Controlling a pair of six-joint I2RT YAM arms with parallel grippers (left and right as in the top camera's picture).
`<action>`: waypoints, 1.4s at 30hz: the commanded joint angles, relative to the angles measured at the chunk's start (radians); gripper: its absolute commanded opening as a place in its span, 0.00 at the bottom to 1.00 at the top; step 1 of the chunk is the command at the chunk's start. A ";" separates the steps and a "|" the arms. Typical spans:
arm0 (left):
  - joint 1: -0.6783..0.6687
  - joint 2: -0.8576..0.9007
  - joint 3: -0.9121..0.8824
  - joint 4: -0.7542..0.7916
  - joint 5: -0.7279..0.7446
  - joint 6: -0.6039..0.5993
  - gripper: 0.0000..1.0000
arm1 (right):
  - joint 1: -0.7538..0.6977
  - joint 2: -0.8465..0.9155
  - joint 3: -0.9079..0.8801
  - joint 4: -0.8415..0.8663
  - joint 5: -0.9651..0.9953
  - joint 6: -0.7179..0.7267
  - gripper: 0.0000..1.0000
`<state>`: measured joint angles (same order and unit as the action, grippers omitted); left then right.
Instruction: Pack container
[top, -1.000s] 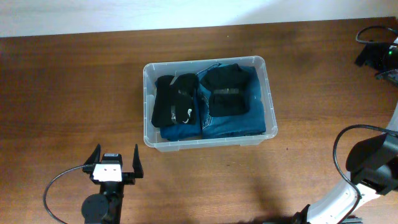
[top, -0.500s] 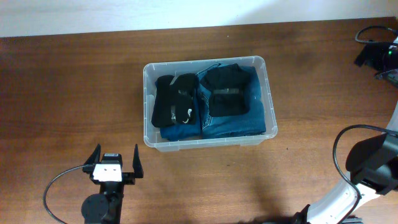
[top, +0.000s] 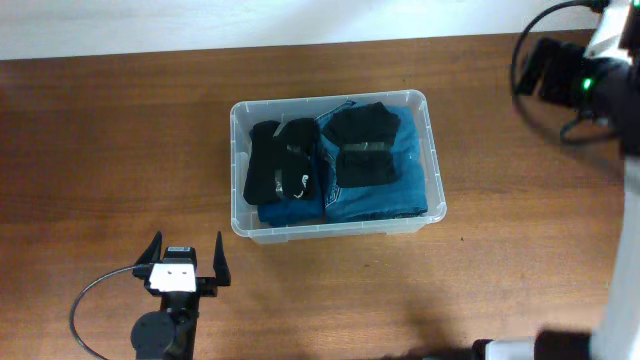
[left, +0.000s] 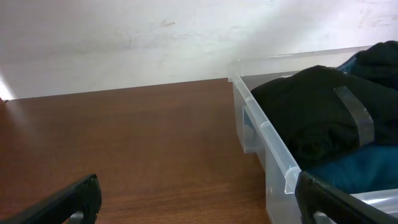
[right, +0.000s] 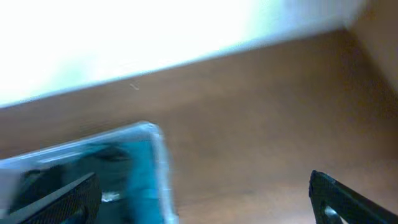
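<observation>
Up goes the right arm (top: 565, 78), inward from the far right corner of the table (top: 100, 150). Its pincer (right: 204, 180) is spread wide and empty. So is the left pincer (top: 187, 245). The tub (top: 340, 228) sits mid-table with black clothes (top: 280, 165) and blue clothes (top: 410, 170) inside

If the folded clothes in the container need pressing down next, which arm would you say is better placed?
Left, probably. The left gripper is open just off the container's near corner, the black garment right ahead. The right gripper sits farther off, its view blurred.
</observation>
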<state>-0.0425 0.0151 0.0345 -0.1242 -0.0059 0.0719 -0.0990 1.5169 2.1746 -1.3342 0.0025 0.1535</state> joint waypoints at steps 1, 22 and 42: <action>0.006 -0.010 -0.004 -0.001 0.018 0.012 0.99 | 0.087 -0.126 -0.038 0.006 0.036 -0.003 0.98; 0.006 -0.010 -0.004 -0.001 0.018 0.012 0.99 | 0.071 -1.216 -1.413 0.860 -0.119 -0.266 0.98; 0.006 -0.010 -0.004 -0.001 0.018 0.012 0.99 | 0.072 -1.514 -2.130 1.367 -0.182 -0.266 0.99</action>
<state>-0.0425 0.0147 0.0345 -0.1246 -0.0029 0.0715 -0.0208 0.0162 0.0582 0.0227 -0.1825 -0.1089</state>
